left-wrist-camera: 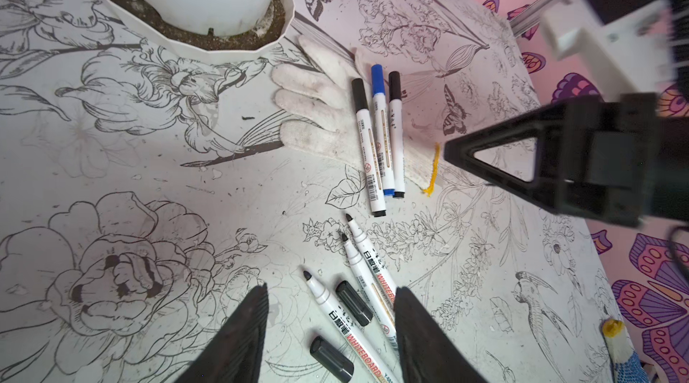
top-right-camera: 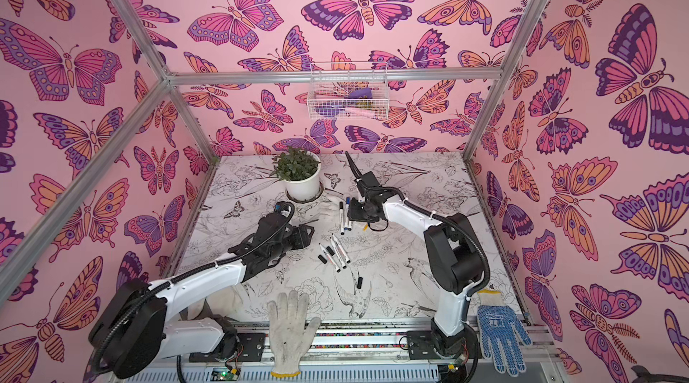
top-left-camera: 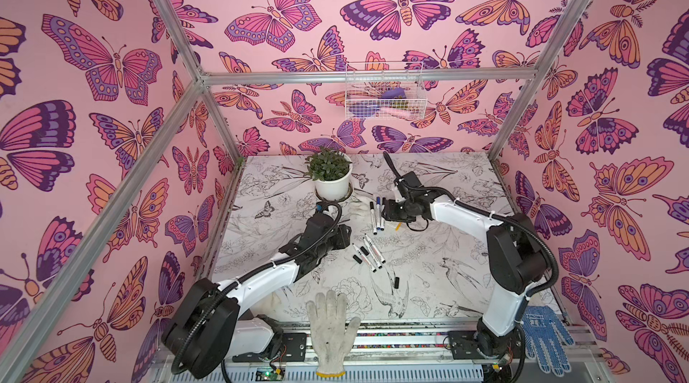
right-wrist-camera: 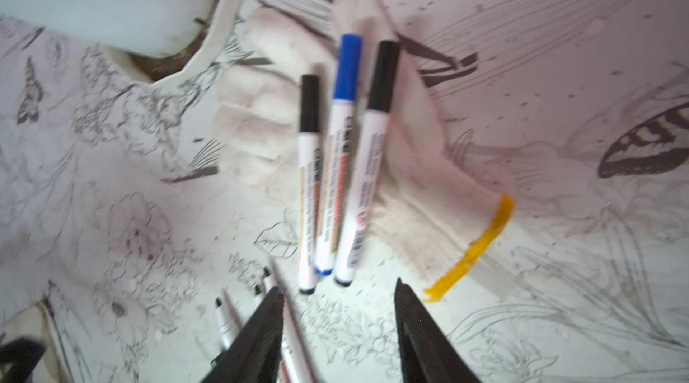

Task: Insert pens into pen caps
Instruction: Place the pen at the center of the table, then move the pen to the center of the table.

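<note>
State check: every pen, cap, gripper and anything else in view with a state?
Capped white marker pens: three, two black caps, one blue, side by side across the white knit glove.
Uncapped white marker pens: three, black tips bare, lying flat.
Loose black plastic caps: two beside the uncapped pens, a third apart.
Left gripper: open, empty.
Right gripper: open, empty.
White pot with green plant: upright.

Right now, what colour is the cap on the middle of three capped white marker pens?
Blue cap; clearest in the left wrist view.
</note>
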`<state>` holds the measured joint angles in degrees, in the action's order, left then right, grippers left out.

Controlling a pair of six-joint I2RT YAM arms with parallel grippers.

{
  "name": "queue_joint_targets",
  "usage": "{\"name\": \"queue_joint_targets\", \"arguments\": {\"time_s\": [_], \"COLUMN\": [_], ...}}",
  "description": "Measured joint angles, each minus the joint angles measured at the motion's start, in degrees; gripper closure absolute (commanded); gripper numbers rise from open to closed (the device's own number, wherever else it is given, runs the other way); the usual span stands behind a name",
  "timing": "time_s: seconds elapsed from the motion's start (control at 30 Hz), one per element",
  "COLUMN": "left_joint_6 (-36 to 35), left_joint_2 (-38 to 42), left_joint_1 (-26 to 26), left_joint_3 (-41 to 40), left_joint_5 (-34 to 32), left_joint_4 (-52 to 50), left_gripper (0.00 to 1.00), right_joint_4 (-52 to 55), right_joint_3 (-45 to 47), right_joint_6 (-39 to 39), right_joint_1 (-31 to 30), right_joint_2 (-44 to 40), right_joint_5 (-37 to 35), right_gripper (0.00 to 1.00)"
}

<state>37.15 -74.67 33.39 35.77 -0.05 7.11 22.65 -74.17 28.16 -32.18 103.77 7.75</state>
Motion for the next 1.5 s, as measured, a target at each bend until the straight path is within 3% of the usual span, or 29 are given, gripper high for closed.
{"name": "queue_joint_targets", "arguments": {"time_s": [0.23,0.57,1.5], "left_joint_6": [0.1,0.5,0.5], "left_joint_2": [-0.5,0.3,0.3], "left_joint_1": [0.0,0.0,0.0], "left_joint_3": [0.0,0.0,0.0], "left_joint_5": [-0.2,-1.6,-1.5], "left_joint_4": [-0.1,-0.1,-0.1], "left_gripper": [0.43,0.42,0.42], "right_joint_4": [5.7,10.8,10.3], "right_joint_3": [1.6,-1.1,-1.5], "right_joint_6": [-6.0,-7.7,-10.3], "right_joint_1": [-10.6,-10.6,-13.0], "right_joint_2": [1.6,6.9,5.0], "right_joint_5": [-2.9,-6.6,-10.3], "right_gripper": [0.59,0.64,0.66]}}
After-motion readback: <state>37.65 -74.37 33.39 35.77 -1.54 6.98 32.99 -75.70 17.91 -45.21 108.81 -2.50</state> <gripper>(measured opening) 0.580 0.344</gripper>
